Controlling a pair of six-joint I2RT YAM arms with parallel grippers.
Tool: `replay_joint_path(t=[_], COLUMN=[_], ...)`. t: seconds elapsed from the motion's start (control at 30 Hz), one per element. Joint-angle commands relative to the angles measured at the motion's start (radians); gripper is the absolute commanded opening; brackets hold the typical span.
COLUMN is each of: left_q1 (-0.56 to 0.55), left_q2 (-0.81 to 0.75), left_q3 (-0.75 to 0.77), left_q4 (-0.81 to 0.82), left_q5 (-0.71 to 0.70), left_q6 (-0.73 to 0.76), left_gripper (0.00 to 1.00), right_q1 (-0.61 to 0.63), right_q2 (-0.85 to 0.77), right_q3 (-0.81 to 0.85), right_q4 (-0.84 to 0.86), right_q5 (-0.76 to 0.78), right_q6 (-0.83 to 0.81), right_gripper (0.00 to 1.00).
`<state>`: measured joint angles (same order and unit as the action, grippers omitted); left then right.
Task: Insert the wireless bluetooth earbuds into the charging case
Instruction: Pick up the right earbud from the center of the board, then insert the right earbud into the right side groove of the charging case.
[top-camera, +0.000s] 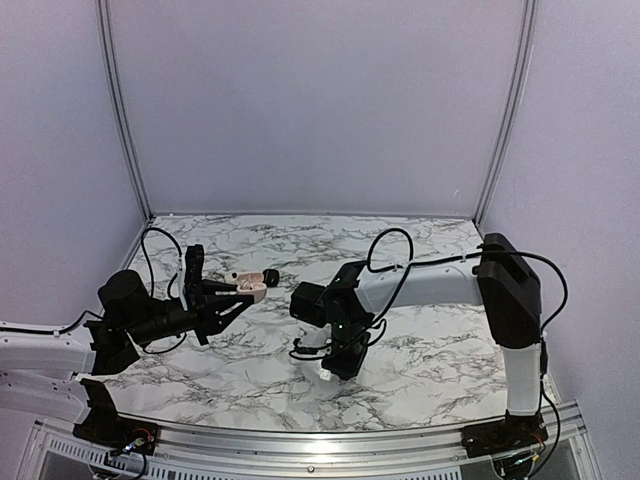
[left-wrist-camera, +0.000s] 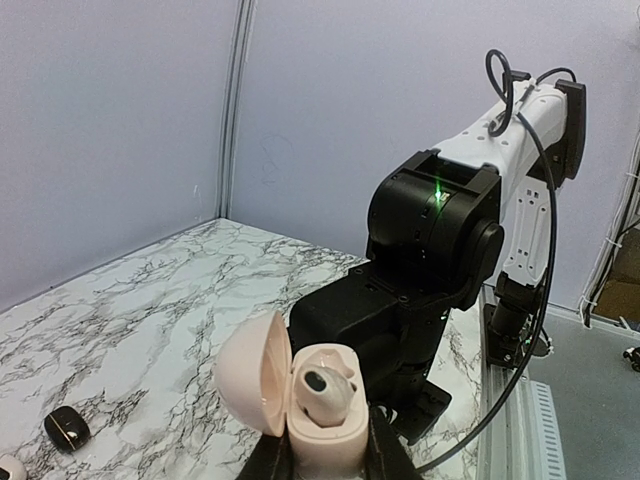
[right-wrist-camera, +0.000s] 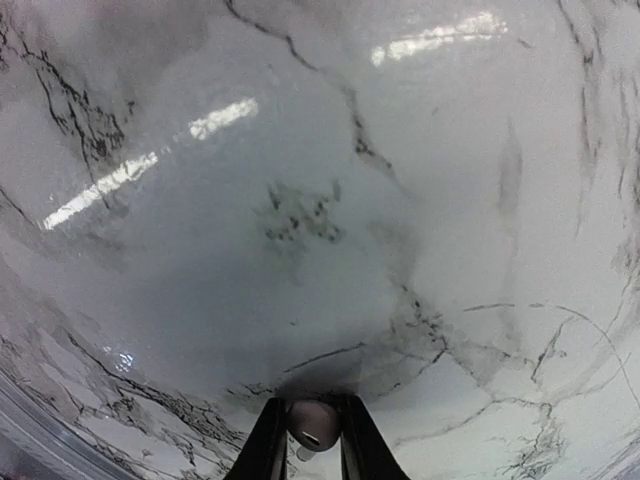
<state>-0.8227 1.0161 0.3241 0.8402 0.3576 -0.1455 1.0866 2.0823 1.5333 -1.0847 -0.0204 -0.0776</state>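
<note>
My left gripper is shut on the base of a pale pink charging case and holds it upright above the table. Its lid is hinged open to the left, and one pink earbud sits in it. The case also shows in the top view, left of centre. My right gripper is shut on a second pinkish earbud, pointing down, close over the marble. In the top view the right gripper is near the table's middle front; the bud is just a small pale spot there.
A small black pebble-like item lies on the marble table, with a white item at the frame edge beside it. The right arm's black wrist looms right behind the held case. Metal rail along the front edge.
</note>
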Motion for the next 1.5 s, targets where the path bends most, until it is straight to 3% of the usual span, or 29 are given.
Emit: replay_joint_path(t=[0.0,0.27,0.47,0.77,1.03,1.47], left_q1=[0.004,0.004,0.005,0.002,-0.010,-0.022], left_q2=[-0.005,-0.033,-0.055,-0.094,-0.084,-0.086], left_q3=[0.023,0.012,-0.001,-0.019,0.009,0.018], left_q4=[0.010,0.012,0.066,0.160,0.160,0.160], left_q5=[0.010,0.004,0.071,0.220,0.258,0.255], left_q6=[0.008,0.021,0.043,0.068,0.067,0.062], left_gripper=[0.00,0.00,0.00,0.00,0.00,0.00], right_q1=[0.011,-0.047,-0.071,-0.018,0.077,0.136], right_q2=[-0.001,-0.159,-0.415,-0.684,-0.715,-0.639], right_q3=[0.050,0.087,0.017,-0.157,-0.242,-0.239], right_q4=[0.031,0.198,0.509,0.908,1.130,1.198], right_q5=[-0.011,0.061,0.071,-0.169,-0.286,-0.323], right_q6=[0.002,0.006,-0.034,-0.172,-0.196,-0.211], right_gripper=[0.14,0.09,0.09,0.09,0.08,0.08])
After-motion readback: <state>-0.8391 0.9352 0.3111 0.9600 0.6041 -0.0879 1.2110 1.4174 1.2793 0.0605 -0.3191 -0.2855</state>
